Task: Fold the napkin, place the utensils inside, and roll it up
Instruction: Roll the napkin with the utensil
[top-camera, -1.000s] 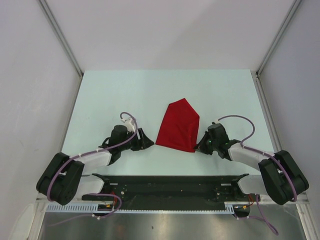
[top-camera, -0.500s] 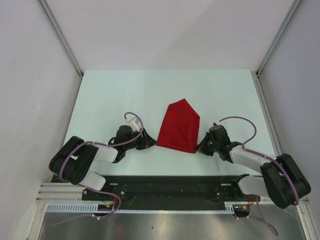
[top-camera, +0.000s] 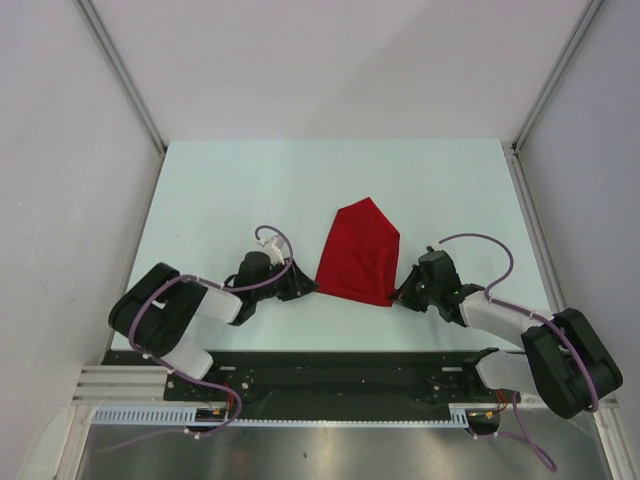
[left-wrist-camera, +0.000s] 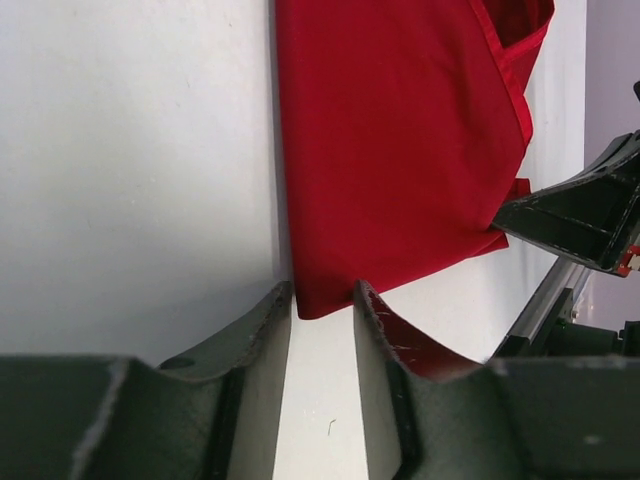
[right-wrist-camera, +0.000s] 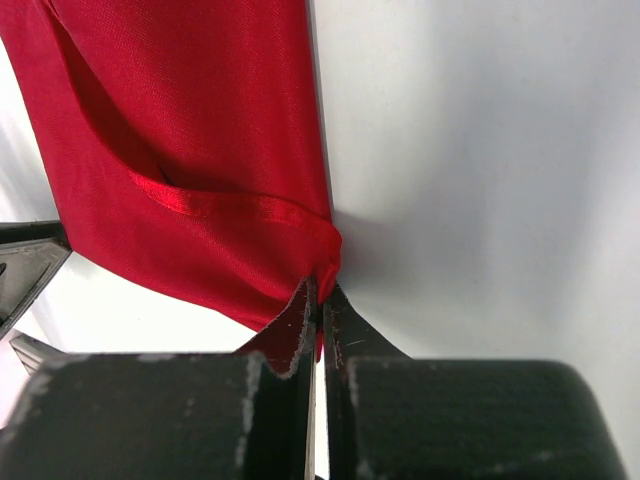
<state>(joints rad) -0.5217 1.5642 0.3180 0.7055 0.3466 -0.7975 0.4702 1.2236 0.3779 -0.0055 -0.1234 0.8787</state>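
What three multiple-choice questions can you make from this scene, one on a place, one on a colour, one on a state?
1. Where does the napkin lie?
A. Between the left gripper and right gripper
B. Left of both
C. Right of both
2. What colour is it?
A. Blue
B. Red
C. White
3. How is the right gripper?
A. Wide open
B. Shut on a napkin corner
C. Out of view
Answers: 1 A, the top view shows a gripper at each near corner; 2 B, every view shows red cloth; 3 B, its wrist view shows fingers pinching the hem.
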